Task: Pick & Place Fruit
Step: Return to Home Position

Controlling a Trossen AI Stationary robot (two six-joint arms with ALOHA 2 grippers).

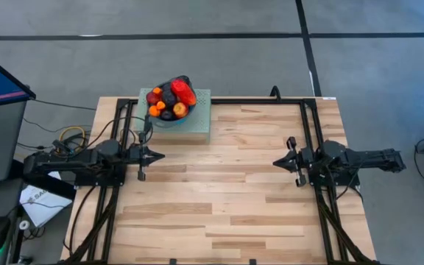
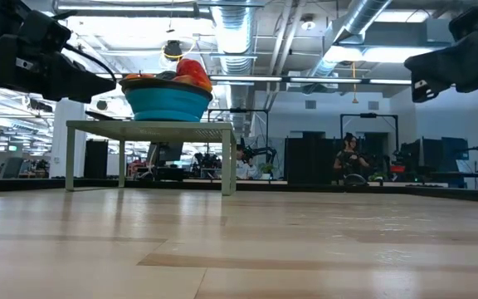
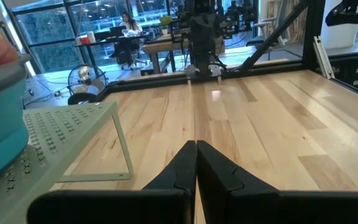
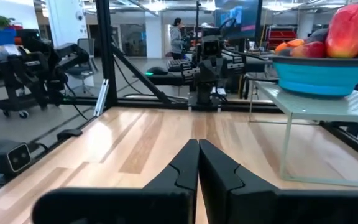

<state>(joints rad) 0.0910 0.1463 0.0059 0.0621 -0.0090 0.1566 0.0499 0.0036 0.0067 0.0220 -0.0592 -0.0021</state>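
The fruit (image 1: 171, 99) lies heaped in a round blue bowl (image 2: 165, 103): red, orange and dark purple balls plus one longer red-orange piece (image 4: 347, 28) on top. The bowl stands on a pale green perforated stand (image 1: 199, 121) at the table's far left. My left gripper (image 1: 160, 155) is shut, hovering above the table just near of the stand, pointing right. My right gripper (image 1: 276, 161) is shut, hovering at the table's right side, pointing left. The two face each other across the middle.
Bare wooden tabletop (image 1: 219, 199) spreads between and in front of the two grippers. The stand's thin legs (image 3: 122, 146) rest on the table. Black frame rails (image 1: 311, 129) run along the left and right sides. A person (image 4: 176, 34) stands in the room beyond.
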